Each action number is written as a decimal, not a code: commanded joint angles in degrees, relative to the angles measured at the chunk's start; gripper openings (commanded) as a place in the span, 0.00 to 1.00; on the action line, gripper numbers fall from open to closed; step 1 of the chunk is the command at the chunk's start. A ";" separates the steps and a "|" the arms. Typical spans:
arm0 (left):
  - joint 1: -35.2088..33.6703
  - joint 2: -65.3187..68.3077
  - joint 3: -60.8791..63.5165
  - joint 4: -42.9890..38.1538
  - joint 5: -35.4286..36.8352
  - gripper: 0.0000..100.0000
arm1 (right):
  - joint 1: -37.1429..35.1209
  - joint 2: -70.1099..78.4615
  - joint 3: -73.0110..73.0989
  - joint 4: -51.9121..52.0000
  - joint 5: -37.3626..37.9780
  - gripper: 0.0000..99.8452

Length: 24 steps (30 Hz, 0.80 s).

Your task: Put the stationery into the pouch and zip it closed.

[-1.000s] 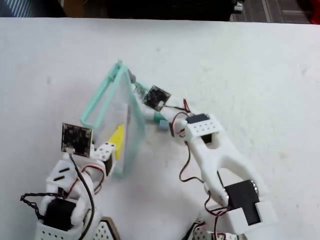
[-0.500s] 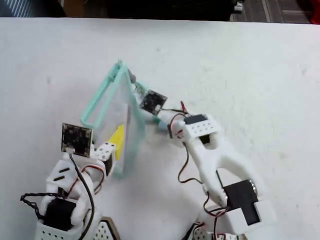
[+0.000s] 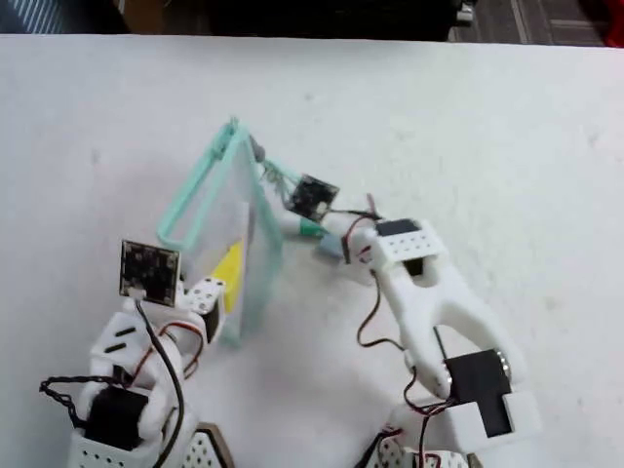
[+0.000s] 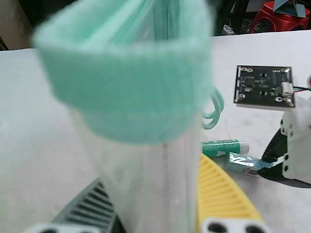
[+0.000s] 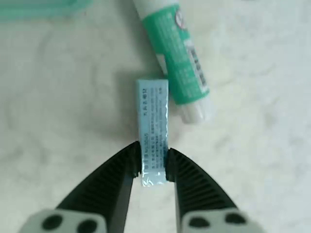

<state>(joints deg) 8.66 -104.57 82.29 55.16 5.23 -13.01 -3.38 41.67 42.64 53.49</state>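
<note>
The clear pouch (image 3: 229, 229) with teal trim stands on edge, and my left gripper (image 3: 222, 292) is shut on its lower end. In the left wrist view the pouch (image 4: 131, 97) rises between that gripper's (image 4: 155, 216) grey and yellow jaws. My right gripper (image 5: 153, 162) is shut on a small light-blue eraser packet (image 5: 153, 131) lying on the table. A green-and-white glue stick (image 5: 175, 58) lies just beyond it, toward the pouch's teal edge (image 5: 39, 7). In the high view, right gripper (image 3: 330, 244), packet (image 3: 333, 246) and glue stick (image 3: 306, 227) sit right of the pouch.
The pouch's teal zipper loop (image 3: 277, 175) hangs on the side toward the right arm's camera board (image 3: 314, 195). White table (image 3: 468, 136) stretches open to the back and right. The left arm's camera board (image 3: 150, 268) sits beside the pouch.
The right arm dipped toward the pouch, then shifted right and away from it, with the blue packet between its fingers. The left arm and pouch have not moved.
</note>
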 commanded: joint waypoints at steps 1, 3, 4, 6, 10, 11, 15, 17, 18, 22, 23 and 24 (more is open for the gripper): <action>-0.31 -0.40 -0.70 -1.58 -0.35 0.17 | 4.62 -2.24 -0.44 5.32 6.07 0.02; -0.31 -0.40 -0.70 -1.58 -0.35 0.17 | 4.70 -2.59 -0.44 6.73 7.30 0.02; -0.31 -0.40 -0.70 -1.58 -0.35 0.17 | 4.62 -2.59 -0.44 6.73 6.95 0.02; -0.31 -0.40 -0.70 -1.58 -0.35 0.17 | 3.91 -2.68 -0.70 6.64 4.84 0.03; -0.31 -0.40 -0.70 -1.58 -0.35 0.17 | 2.59 -3.03 -0.70 6.73 0.53 0.16; -0.31 -0.40 -0.70 -1.58 -0.35 0.17 | 2.15 -3.03 -0.70 6.73 0.53 0.19; -0.31 -0.40 -0.70 -1.58 -0.35 0.17 | -0.13 -3.03 -0.70 6.55 0.79 0.18; -0.31 -0.40 -0.70 -1.58 -0.35 0.17 | -1.36 -2.77 -0.79 6.46 0.79 0.16; -0.31 -0.40 -0.70 -1.58 -0.35 0.17 | -1.80 -2.68 -0.79 6.02 0.79 0.16; -0.31 -0.40 -0.70 -1.58 -0.35 0.17 | -1.89 -2.59 -0.79 2.95 0.70 0.16; -0.31 -0.40 -0.70 -1.58 -0.35 0.17 | -1.80 -2.51 -0.79 2.24 0.53 0.16; -0.31 -0.40 -0.70 -1.58 -0.35 0.17 | -1.80 -2.51 -0.79 1.80 0.53 0.16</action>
<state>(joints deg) 8.66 -104.57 82.29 55.16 5.23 -14.51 -4.97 42.02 46.33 54.73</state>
